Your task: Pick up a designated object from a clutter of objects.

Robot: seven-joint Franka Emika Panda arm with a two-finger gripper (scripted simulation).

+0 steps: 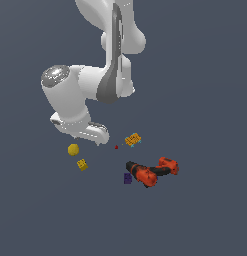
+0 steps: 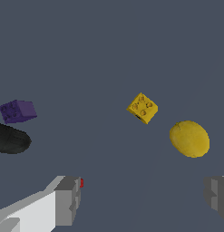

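Hand [image 2: 143,199] open near unlabelled yellow lump [image 2: 190,138].

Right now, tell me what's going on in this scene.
A white robot arm hangs over a dark grey floor scattered with small items. Its claw is open and holds nothing; the wrist view shows the small plain yellow roundish lump lying ahead of the fingers, ungrasped. Beside the lump sits a small yellow studded block. A purple cube, an orange-and-black power drill, an orange-and-cyan block and a tiny red dot lie towards the exterior view's right.
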